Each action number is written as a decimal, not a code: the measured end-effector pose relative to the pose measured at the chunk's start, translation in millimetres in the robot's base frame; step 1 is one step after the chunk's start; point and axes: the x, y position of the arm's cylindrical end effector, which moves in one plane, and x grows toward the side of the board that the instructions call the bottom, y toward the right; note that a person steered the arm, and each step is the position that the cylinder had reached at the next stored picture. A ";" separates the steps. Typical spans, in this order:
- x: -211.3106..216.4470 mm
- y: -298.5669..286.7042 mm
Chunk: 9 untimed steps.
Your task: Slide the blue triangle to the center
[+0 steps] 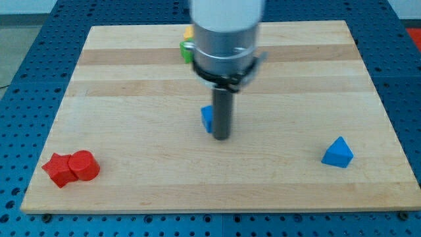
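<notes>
The blue triangle lies on the wooden board at the view's lower right. My tip stands near the board's middle, far to the left of the triangle. A second blue block sits right beside the rod on its left, partly hidden by it; its shape cannot be made out.
Two red blocks lie together at the view's lower left. A green block and a yellow block sit at the top centre, partly hidden behind the arm's body. A blue perforated table surrounds the board.
</notes>
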 end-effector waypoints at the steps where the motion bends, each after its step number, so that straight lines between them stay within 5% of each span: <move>1: -1.7 43.7; 3: -49.7 236.8; 4: -11.5 329.3; 5: 39.9 356.0; 6: 61.2 325.9; 8: 39.0 183.0; 9: 38.3 157.7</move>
